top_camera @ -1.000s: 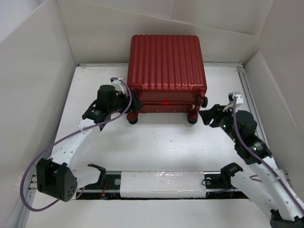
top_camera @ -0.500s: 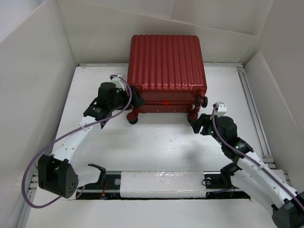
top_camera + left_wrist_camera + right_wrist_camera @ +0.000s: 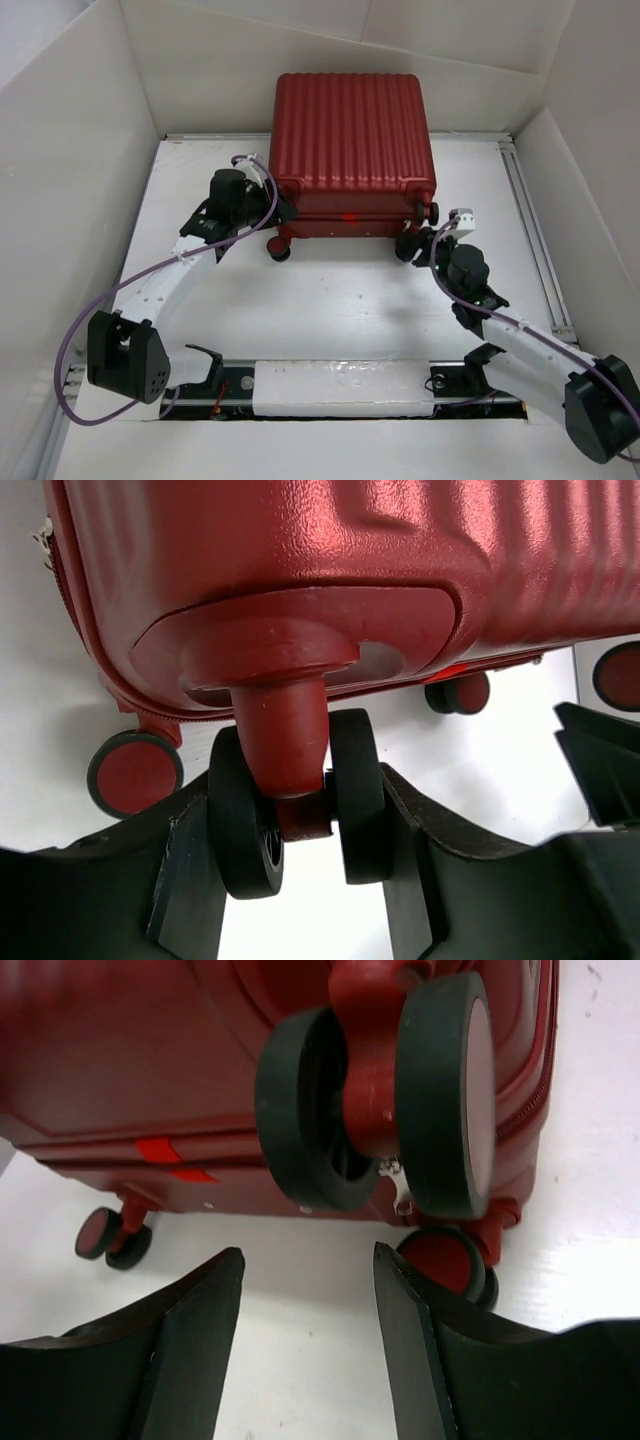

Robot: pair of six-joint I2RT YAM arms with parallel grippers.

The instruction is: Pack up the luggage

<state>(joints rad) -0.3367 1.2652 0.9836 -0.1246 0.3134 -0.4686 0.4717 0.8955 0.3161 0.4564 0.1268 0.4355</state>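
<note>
The luggage (image 3: pixel 350 140) is a dark red ribbed suitcase lying flat and closed at the back of the table, wheels toward me. My left gripper (image 3: pixel 280 214) is at its near left corner. In the left wrist view the luggage (image 3: pixel 300 550) fills the top, and the gripper (image 3: pixel 297 810) is shut on a black double caster wheel (image 3: pixel 355 790), with a finger pressed on each outer side. My right gripper (image 3: pixel 411 243) is at the near right corner. It stands open (image 3: pixel 308 1255) just short of the right double wheel (image 3: pixel 440 1090), with nothing between the fingers.
White walls close in the table at the left, back and right. A metal rail (image 3: pixel 525 200) runs along the right edge. A white padded bar (image 3: pixel 340 385) lies across the near edge between the arm bases. Lower wheels (image 3: pixel 133 772) (image 3: pixel 450 1260) rest on the tabletop.
My left gripper has closed onto the left caster wheel. My right arm has swung in from the right toward the right wheel, jaws still apart.
</note>
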